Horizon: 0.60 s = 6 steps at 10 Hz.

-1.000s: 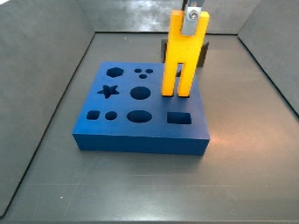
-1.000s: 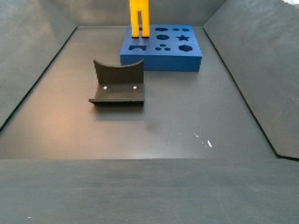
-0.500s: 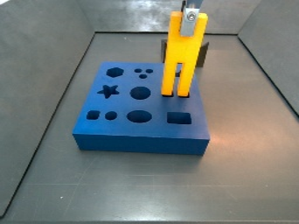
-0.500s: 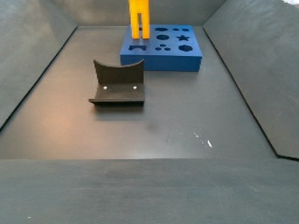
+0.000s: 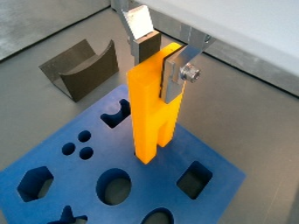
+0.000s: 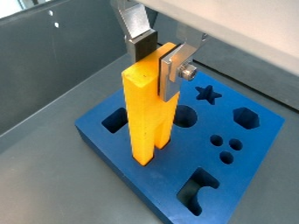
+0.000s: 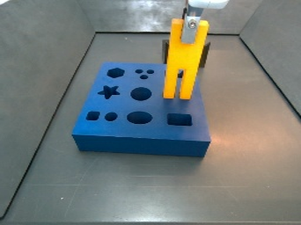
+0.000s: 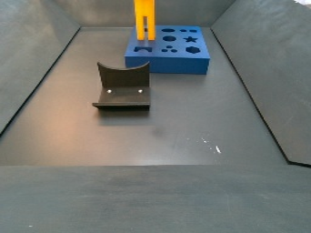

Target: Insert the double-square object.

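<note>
The double-square object [image 7: 182,57] is a tall yellow bar held upright, and it shows in both wrist views [image 5: 152,109] [image 6: 149,118]. My gripper [image 5: 158,77] is shut on its upper end, one silver finger on each flat face; it also shows in a wrist view [image 6: 156,74] and in a side view [image 7: 192,25]. The bar's two prongs point down at the blue block [image 7: 129,132], near its far right part. I cannot tell whether the prong tips are in a hole or just above the surface. In a side view the bar [image 8: 145,18] stands over the block's left end [image 8: 183,62].
The blue block [image 6: 251,162] has several shaped holes: star, hexagon, circles, a square. The dark fixture [image 8: 122,86] stands on the floor apart from the block and also shows in a wrist view [image 5: 82,70]. Grey walls enclose the floor.
The gripper and the yellow bar have come down a little toward the blue block. Nothing else has moved.
</note>
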Tool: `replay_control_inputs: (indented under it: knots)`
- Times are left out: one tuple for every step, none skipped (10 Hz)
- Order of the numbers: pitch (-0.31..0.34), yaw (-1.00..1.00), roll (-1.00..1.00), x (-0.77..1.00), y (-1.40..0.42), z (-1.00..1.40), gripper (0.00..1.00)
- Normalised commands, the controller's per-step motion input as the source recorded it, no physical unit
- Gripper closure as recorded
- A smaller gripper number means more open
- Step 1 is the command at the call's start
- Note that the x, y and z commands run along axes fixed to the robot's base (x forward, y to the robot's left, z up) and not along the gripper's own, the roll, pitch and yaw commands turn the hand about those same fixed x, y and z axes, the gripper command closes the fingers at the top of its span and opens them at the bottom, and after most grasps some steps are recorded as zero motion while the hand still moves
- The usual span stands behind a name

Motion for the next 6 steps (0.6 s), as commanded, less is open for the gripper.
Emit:
replay_control_inputs:
  knots:
    - [-0.090, 0.00, 0.02, 0.00, 0.00, -0.53, 1.00]
    - [-0.084, 0.00, 0.08, 0.00, 0.01, -0.63, 1.00]
    - [-0.067, 0.00, 0.11, 0.00, 0.00, -0.61, 1.00]
    - [-0.066, -0.02, 0.10, 0.03, 0.00, -0.61, 1.00]
    - [-0.079, -0.04, 0.10, 0.00, 0.00, -0.64, 1.00]
    - [-0.077, -0.06, 0.08, 0.00, 0.00, -0.68, 1.00]
